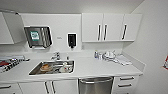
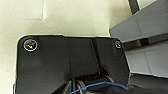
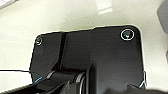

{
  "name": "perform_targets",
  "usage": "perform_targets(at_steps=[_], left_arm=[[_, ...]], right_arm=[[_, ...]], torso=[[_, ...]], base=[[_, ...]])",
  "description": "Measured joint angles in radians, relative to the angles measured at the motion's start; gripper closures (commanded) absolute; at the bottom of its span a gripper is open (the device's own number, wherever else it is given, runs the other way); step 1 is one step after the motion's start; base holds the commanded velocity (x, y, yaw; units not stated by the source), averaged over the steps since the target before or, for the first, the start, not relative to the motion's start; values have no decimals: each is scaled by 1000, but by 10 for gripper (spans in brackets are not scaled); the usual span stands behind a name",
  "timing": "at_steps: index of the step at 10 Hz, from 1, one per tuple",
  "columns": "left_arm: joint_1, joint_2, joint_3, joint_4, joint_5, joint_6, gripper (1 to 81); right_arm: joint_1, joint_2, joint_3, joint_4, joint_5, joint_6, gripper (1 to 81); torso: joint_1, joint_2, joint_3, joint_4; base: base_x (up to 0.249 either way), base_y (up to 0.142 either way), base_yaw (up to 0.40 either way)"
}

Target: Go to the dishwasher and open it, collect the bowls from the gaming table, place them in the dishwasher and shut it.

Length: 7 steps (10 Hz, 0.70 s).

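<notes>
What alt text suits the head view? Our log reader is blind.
A closed steel dishwasher sits under a white counter, right of a sink holding dishes. White wall cabinets hang above.

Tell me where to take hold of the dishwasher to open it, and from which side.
Grip the wide bar handle along the top of the dishwasher, under the counter. Come from the front with the end effector over the bar: it runs level across the closed steel door, so a pull outward looks most likely to open it.

Open air lies before the shut dishwasher [image 1: 95,85]; the countertop [image 1: 100,68] overhangs its bar handle [image 1: 95,80].
</notes>
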State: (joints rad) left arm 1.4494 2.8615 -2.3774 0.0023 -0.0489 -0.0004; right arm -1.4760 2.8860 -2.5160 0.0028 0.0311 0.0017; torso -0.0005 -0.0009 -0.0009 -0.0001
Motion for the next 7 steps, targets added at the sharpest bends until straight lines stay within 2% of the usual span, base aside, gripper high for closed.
perform_targets(at_steps=[7], left_arm=[[0,0,0,0,0,0,10]], right_arm=[[2,1,0,0,1,0,10]], torso=[[0,0,0,0]], base=[[107,0,0]])
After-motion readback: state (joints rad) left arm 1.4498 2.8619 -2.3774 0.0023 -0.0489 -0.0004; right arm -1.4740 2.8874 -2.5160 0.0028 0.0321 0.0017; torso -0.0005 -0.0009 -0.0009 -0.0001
